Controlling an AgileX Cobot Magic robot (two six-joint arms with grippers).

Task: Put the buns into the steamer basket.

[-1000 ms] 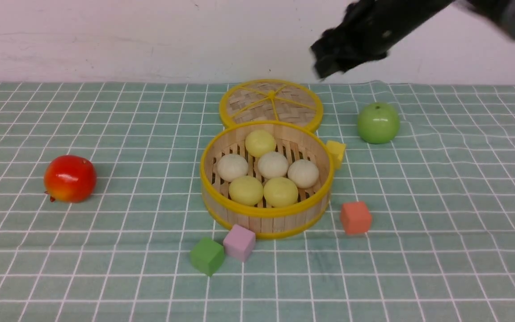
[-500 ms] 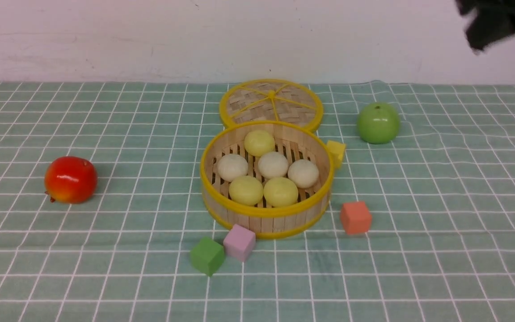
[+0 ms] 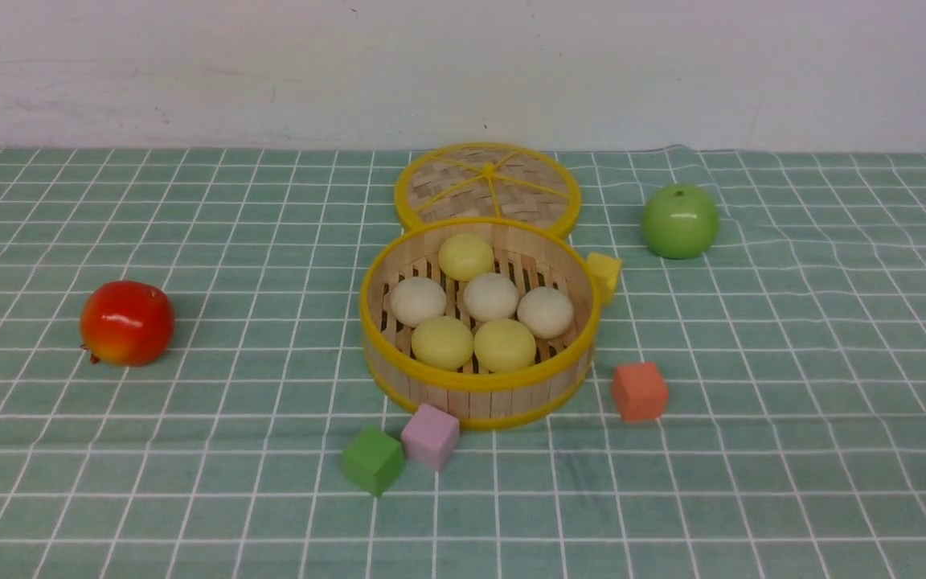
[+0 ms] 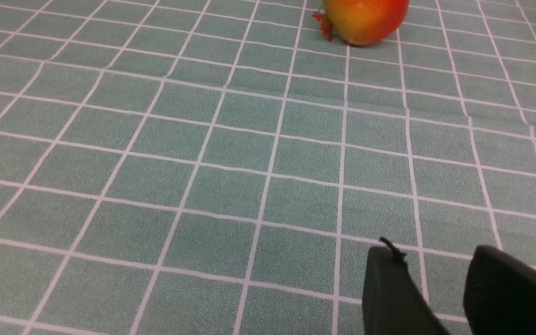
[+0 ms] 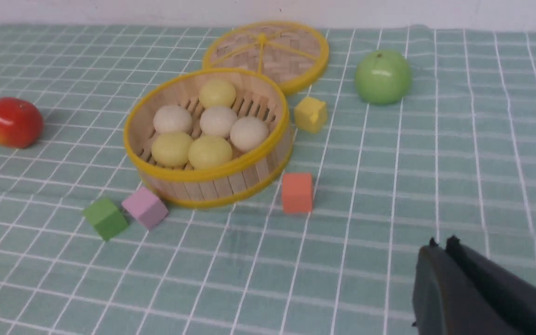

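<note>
Matt buns in bamboo, glossy fruit on checked cloth.
The round slatted bamboo steamer basket with smooth yellow rims [image 3: 479, 378] holds matt, smooth pale yellow and cream dome-shaped buns [image 3: 491, 296]. Far ahead of the matt black right pincer [image 5: 440, 246], the round green apple [image 3: 680, 220] shines glossy; the red-orange round fruit [image 3: 126, 322] too. The green-and-white checked cloth [image 3: 792, 450] looks soft and faintly creased.

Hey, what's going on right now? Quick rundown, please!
Left pincer open, empty. Right pincer shut, empty. Six buns inside the steamer basket. Nothing in the way.
</note>
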